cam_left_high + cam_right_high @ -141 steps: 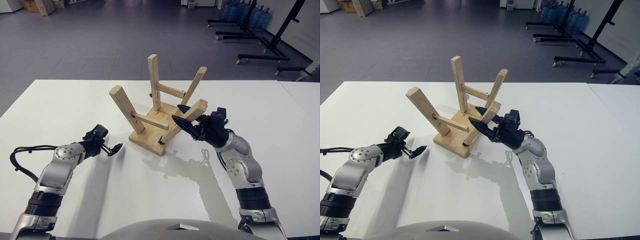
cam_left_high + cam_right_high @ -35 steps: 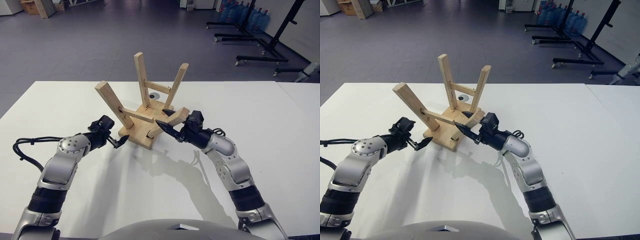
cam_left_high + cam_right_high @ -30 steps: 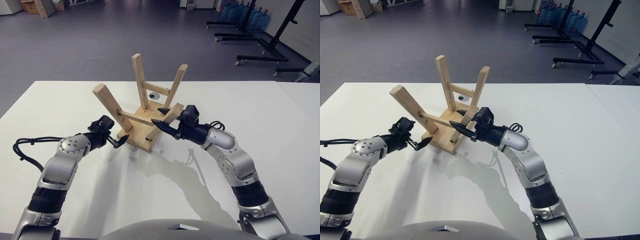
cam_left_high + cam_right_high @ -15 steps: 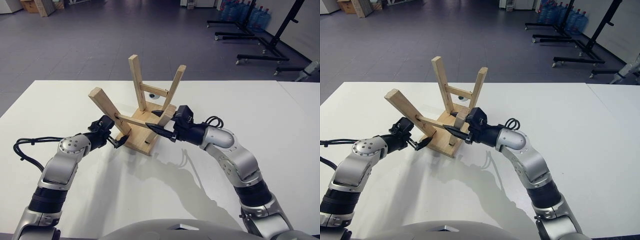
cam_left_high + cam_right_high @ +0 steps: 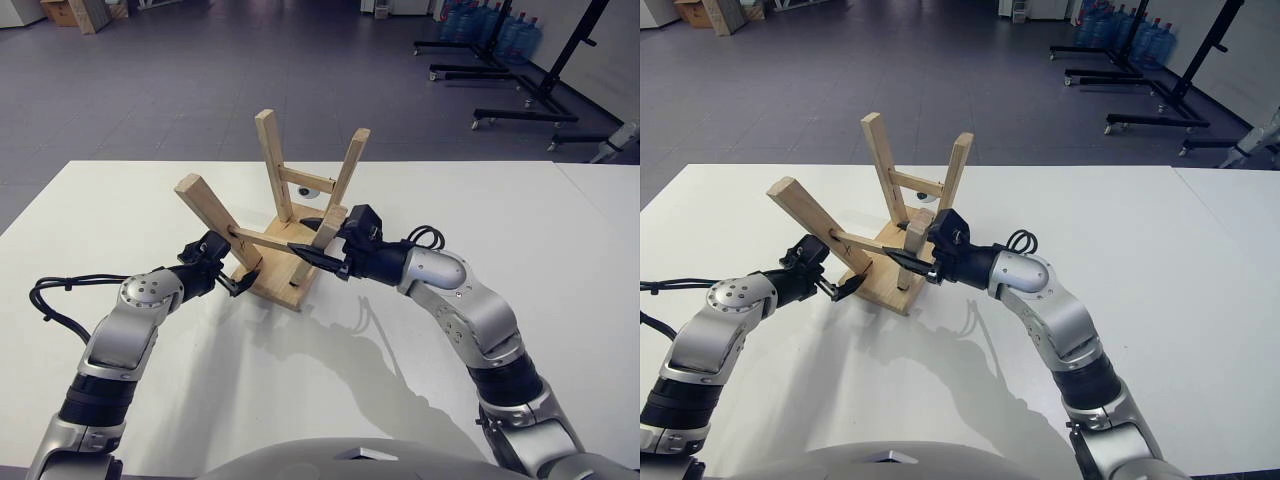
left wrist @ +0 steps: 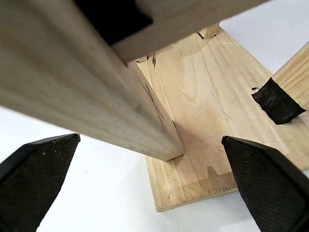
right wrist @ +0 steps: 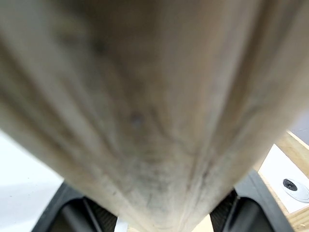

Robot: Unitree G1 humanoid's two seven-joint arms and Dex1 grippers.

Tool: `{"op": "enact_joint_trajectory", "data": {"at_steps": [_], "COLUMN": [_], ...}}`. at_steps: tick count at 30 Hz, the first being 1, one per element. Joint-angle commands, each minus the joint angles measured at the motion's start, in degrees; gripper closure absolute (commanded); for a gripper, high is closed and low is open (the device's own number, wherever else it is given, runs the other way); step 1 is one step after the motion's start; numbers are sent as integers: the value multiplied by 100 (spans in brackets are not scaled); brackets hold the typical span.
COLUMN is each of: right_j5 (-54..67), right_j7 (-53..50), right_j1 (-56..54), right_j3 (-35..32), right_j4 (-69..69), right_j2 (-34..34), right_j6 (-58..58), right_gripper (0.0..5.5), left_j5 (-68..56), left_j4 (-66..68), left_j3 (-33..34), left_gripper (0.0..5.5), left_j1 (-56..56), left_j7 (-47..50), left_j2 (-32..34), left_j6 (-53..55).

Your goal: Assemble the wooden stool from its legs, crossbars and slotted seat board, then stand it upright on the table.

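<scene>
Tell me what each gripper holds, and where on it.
Right gripper clamps the stool's near right leg, low by the seat board. Left gripper is open, straddling the left leg, holding nothing.

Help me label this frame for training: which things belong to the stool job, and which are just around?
Job: stool, left gripper, right gripper, table.
Just around: water bottles, wheeled black stands, boxes.

On the table [image 5: 110,215], the upturned stool [image 5: 279,178] had the left tool [image 5: 238,282] gaping at 8 o'clock, the right tool [image 5: 300,237] clasping a leg [image 5: 331,222].
</scene>
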Motion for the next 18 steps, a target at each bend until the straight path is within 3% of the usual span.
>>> {"op": "enact_joint_trajectory", "data": {"at_steps": [1, 18], "right_j5": [11, -433], "right_j7": [97, 255], "right_j1": [77, 667], "right_j3": [151, 508], "right_j4": [139, 404], "right_j2": [-212, -514], "right_j6": [568, -465], "right_gripper": [344, 344], "left_j5": [-2, -1], "left_j4": [-7, 32], "left_j3": [-21, -55], "left_gripper": [10, 10], "left_j1": [-50, -39], "left_j7": [39, 17], "left_j2": [-27, -20], "left_j6": [29, -49]}}
